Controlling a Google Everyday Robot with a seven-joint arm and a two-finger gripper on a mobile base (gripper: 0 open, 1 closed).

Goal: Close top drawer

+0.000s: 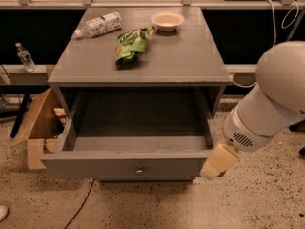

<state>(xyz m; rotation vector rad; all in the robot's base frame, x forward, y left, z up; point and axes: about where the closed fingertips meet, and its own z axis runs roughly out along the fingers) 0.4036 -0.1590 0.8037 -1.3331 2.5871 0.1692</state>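
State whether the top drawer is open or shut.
Open: the top drawer is pulled far out, inside exposed. The claw sits by its front right corner.

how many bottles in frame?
2: lying bottle on the cabinet top, upright bottle on the left ledge. More may be hidden. The gripper sits at top drawer's front-right corner.

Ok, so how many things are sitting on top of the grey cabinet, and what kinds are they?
Bottles: 1, a plastic bottle lying on its side
Snack bags: 1, a green bag
Bowls: 1, a pale bowl
Total: 3 on the cabinet top
The gripper is not up there; it is down by the right front corner of the open top drawer.
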